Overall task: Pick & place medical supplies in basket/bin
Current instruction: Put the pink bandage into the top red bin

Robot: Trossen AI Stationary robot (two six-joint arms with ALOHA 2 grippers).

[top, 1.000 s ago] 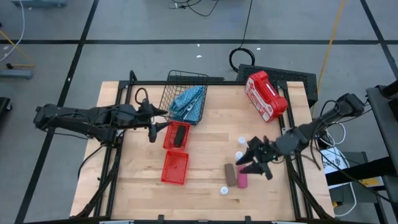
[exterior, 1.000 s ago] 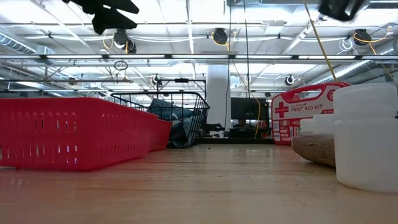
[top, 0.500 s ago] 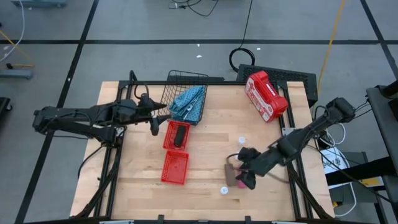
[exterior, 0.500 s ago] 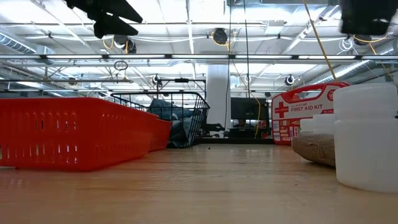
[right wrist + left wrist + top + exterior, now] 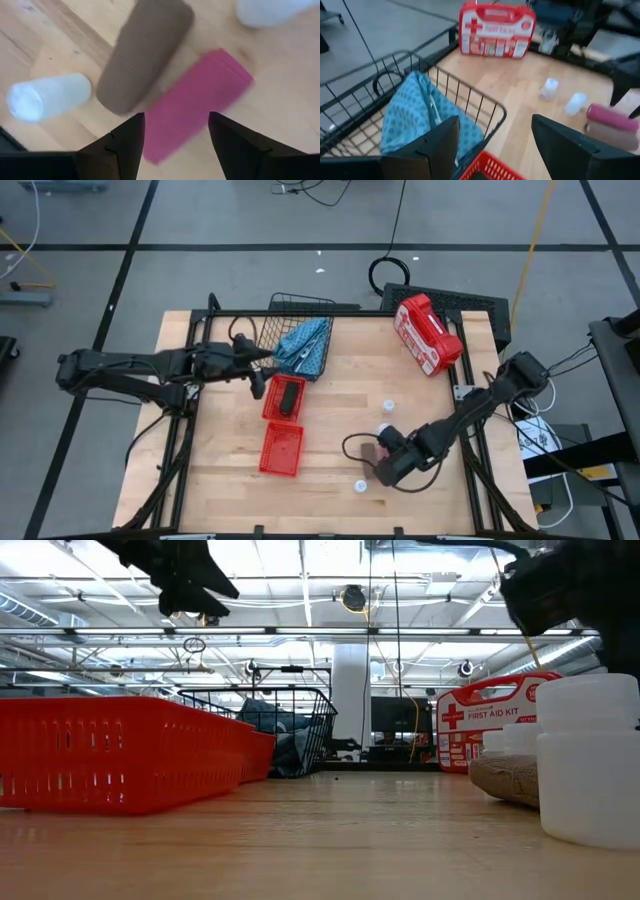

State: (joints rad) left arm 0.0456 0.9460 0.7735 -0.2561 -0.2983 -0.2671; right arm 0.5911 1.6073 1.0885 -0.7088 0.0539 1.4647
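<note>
Right gripper (image 5: 172,145): hanging over the pink roll (image 5: 195,102), fingers spread, gripping nothing.
Pink roll: lying beside the brown roll (image 5: 142,52), near right of table (image 5: 330,405).
Left gripper (image 5: 492,150): hovering spread by the basket (image 5: 285,315), far left.
Pouch (image 5: 303,343): sitting in basket.
Black roll (image 5: 287,398): lying in far red bin (image 5: 271,401).
</note>
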